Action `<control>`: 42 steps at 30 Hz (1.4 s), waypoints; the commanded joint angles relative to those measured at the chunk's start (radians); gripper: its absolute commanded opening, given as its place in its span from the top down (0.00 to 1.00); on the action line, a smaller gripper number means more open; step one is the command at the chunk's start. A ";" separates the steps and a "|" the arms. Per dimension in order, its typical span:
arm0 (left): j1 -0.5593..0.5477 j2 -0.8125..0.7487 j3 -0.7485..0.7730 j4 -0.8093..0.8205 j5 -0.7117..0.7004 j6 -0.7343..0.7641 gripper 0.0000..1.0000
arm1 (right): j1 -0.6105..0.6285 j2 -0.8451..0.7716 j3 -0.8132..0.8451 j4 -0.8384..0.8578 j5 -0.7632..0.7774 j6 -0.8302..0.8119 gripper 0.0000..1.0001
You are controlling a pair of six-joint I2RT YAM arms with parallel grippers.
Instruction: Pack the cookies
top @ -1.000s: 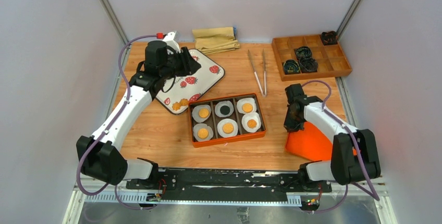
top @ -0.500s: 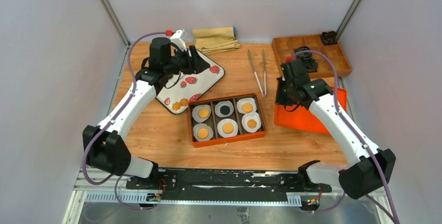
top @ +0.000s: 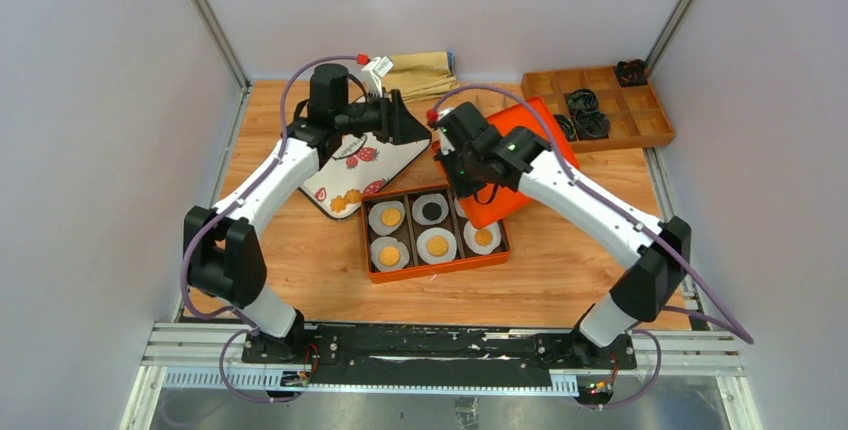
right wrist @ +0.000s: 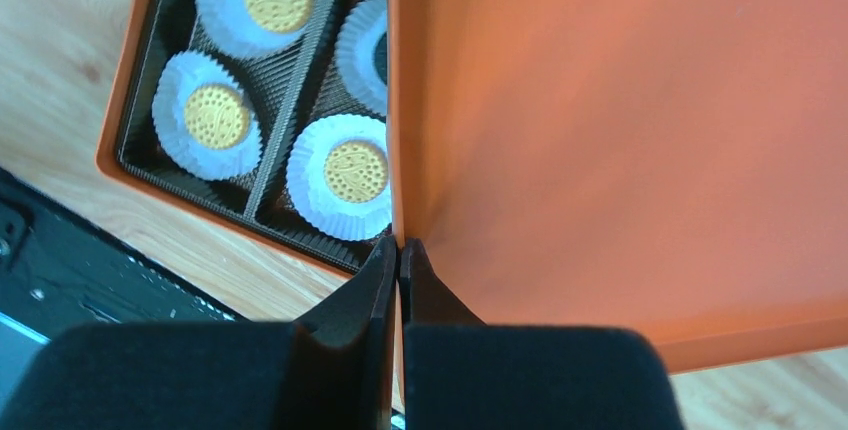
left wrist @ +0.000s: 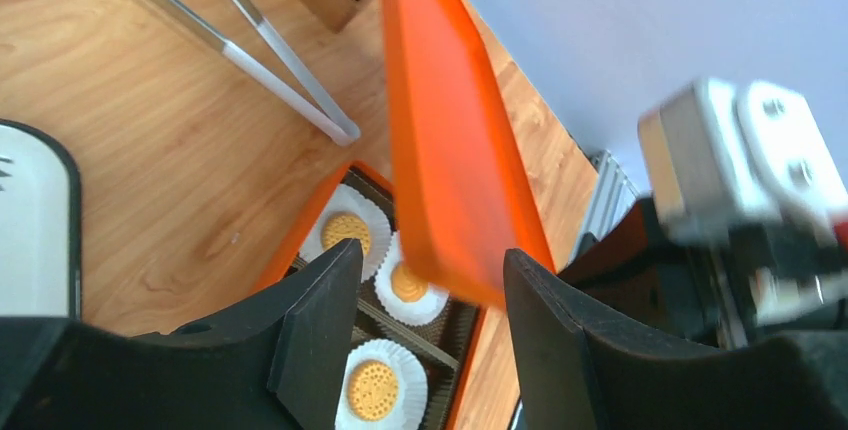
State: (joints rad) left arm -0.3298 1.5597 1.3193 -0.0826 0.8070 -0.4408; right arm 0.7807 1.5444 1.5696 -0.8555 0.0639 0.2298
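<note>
While right tool (right wrist: 399,250) pinches orange lid (right wrist: 600,140), cookies (right wrist: 215,117) lie beneath it; left tool (left wrist: 425,270) spread.

Bright, even light leaves only soft shadows on the surface (top: 560,270). In the left wrist view a white block (left wrist: 740,150) is blurred.

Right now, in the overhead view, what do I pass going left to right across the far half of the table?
Strawberry-print mat → orange lid → wooden compartment tray.
</note>
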 commanded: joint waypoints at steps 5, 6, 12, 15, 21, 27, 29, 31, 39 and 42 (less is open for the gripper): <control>-0.006 0.072 0.022 0.031 0.142 0.001 0.39 | 0.140 0.100 0.120 -0.079 0.023 -0.222 1.00; -0.006 0.087 0.024 0.032 0.149 0.001 0.40 | 0.150 0.106 0.125 -0.080 0.024 -0.226 1.00; -0.006 0.150 0.056 -0.095 0.122 0.083 0.40 | 0.170 0.120 0.150 -0.100 0.054 -0.273 1.00; -0.006 0.156 0.098 -0.250 -0.042 0.194 0.41 | 0.172 0.105 0.152 -0.114 0.074 -0.279 1.00; -0.006 0.115 0.117 -0.304 -0.121 0.214 0.41 | 0.172 0.086 0.121 -0.114 0.126 -0.306 1.00; -0.006 0.101 0.111 -0.292 -0.104 0.217 0.39 | 0.172 0.078 0.132 -0.096 0.101 -0.324 1.00; -0.006 0.136 0.112 -0.276 -0.073 0.213 0.39 | 0.172 0.072 0.133 -0.083 0.067 -0.334 1.00; -0.006 0.183 0.115 -0.237 -0.032 0.200 0.39 | 0.176 0.064 0.129 -0.066 0.034 -0.352 1.00; -0.006 0.302 0.140 -0.053 0.176 0.100 0.40 | 0.177 0.010 0.068 0.006 -0.076 -0.425 1.00; -0.006 0.315 0.179 -0.076 0.194 0.119 0.41 | 0.177 -0.012 0.039 0.021 -0.135 -0.431 1.00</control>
State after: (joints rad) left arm -0.3344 1.8648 1.4296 -0.1993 0.9253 -0.3183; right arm 0.9409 1.5990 1.6310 -0.8944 -0.0006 -0.1352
